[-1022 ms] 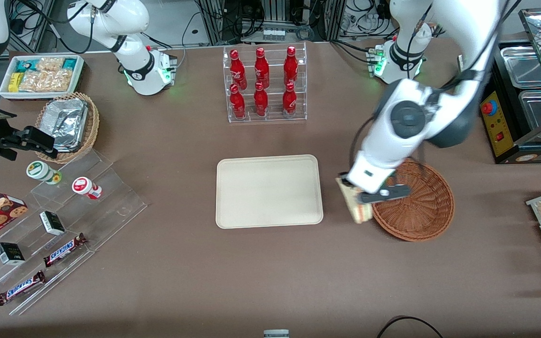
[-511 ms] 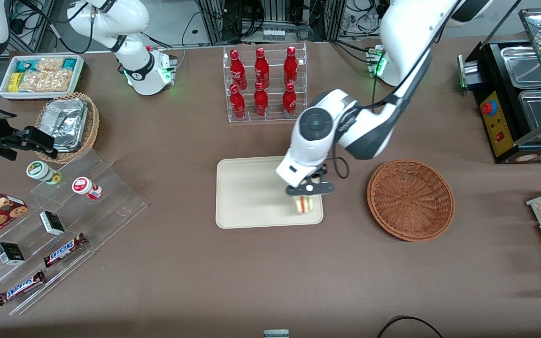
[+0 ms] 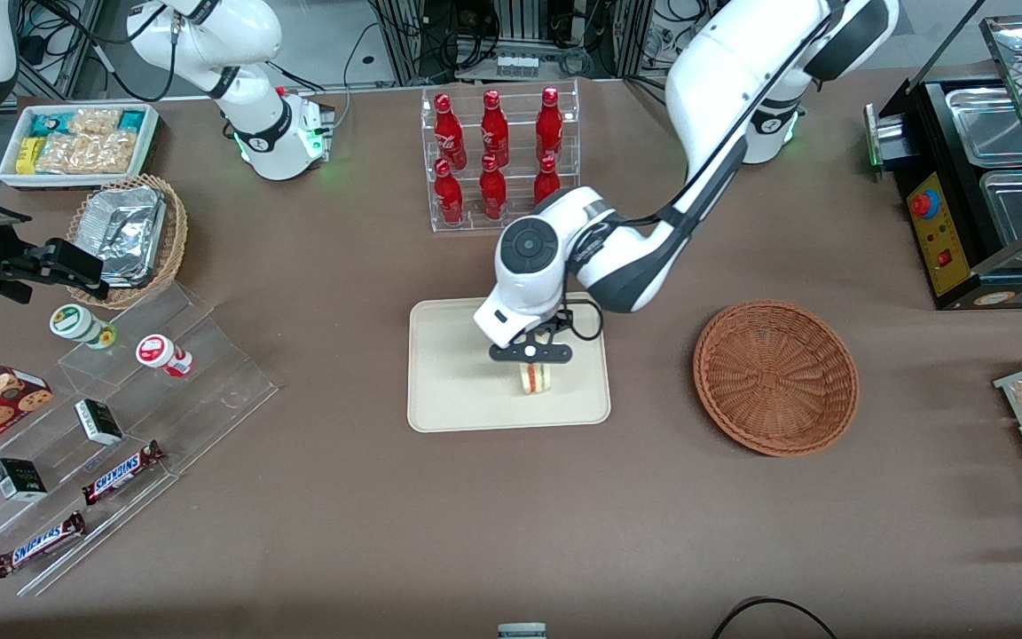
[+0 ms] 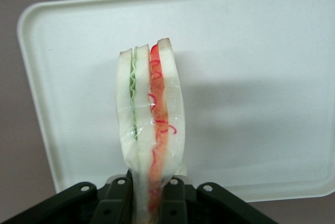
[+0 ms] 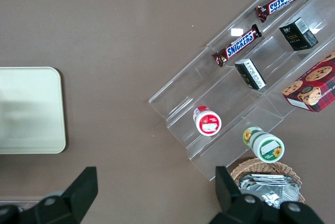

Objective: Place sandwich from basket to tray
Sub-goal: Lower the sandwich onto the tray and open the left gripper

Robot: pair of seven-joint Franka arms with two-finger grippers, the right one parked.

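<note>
My gripper (image 3: pixel 532 358) hangs over the cream tray (image 3: pixel 449 390), shut on the sandwich (image 3: pixel 536 377). The sandwich is a wrapped wedge of white bread with green and red-orange filling. In the left wrist view the sandwich (image 4: pixel 151 114) stands up from between the black fingers (image 4: pixel 116 198) of the gripper (image 4: pixel 149 195), with the tray (image 4: pixel 251 77) spread beneath it. Whether the sandwich touches the tray I cannot tell. The reddish-brown wicker basket (image 3: pixel 775 377) sits empty beside the tray, toward the working arm's end of the table.
A clear rack of red bottles (image 3: pixel 499 160) stands farther from the front camera than the tray. Toward the parked arm's end lie a clear stepped stand with snack bars and cups (image 3: pixel 112 435), a tan basket of foil containers (image 3: pixel 128 235) and a white bin of snacks (image 3: pixel 78 142).
The gripper has carried the sandwich from the basket's rim sideways over the tray, and now holds it near the tray's middle. The basket is left empty.
</note>
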